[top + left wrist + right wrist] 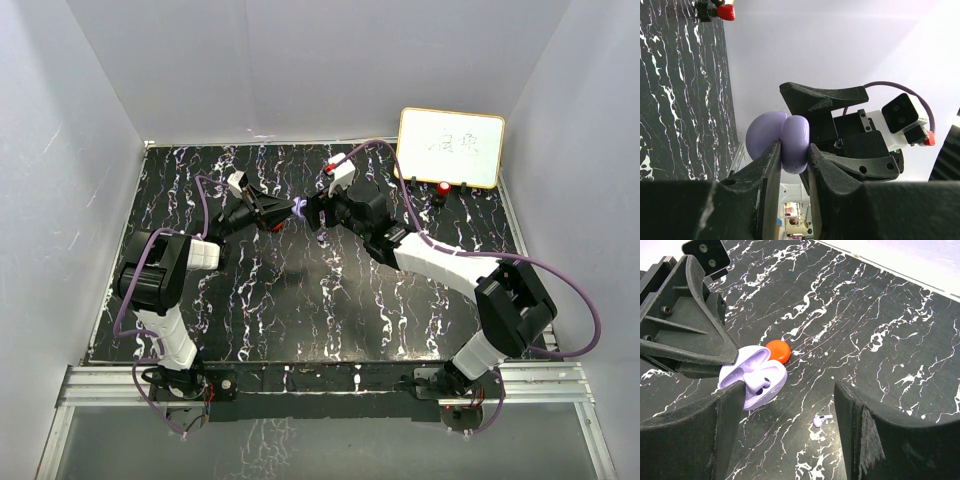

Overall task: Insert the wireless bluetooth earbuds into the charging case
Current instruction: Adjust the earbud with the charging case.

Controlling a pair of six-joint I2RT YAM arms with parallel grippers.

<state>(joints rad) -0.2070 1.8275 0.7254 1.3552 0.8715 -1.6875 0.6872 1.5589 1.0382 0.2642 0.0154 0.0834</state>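
Observation:
My left gripper [794,160] is shut on the pale purple charging case [785,141] and holds it above the table; the pair also show in the top view [292,212]. In the right wrist view the case [752,371] is open, with one purple earbud [761,382] lying in its lower half. A second purple earbud [821,419] lies loose on the black marbled table below. My right gripper [790,440] is open and empty, just right of the case, above the loose earbud. In the top view the right gripper [320,213] faces the left one.
A round red puck case [777,351] lies on the table to the left of the purple case. A white board [451,147] leans at the back right, with a small red-and-black object [443,188] in front of it, also in the left wrist view [722,11]. Grey walls enclose the table.

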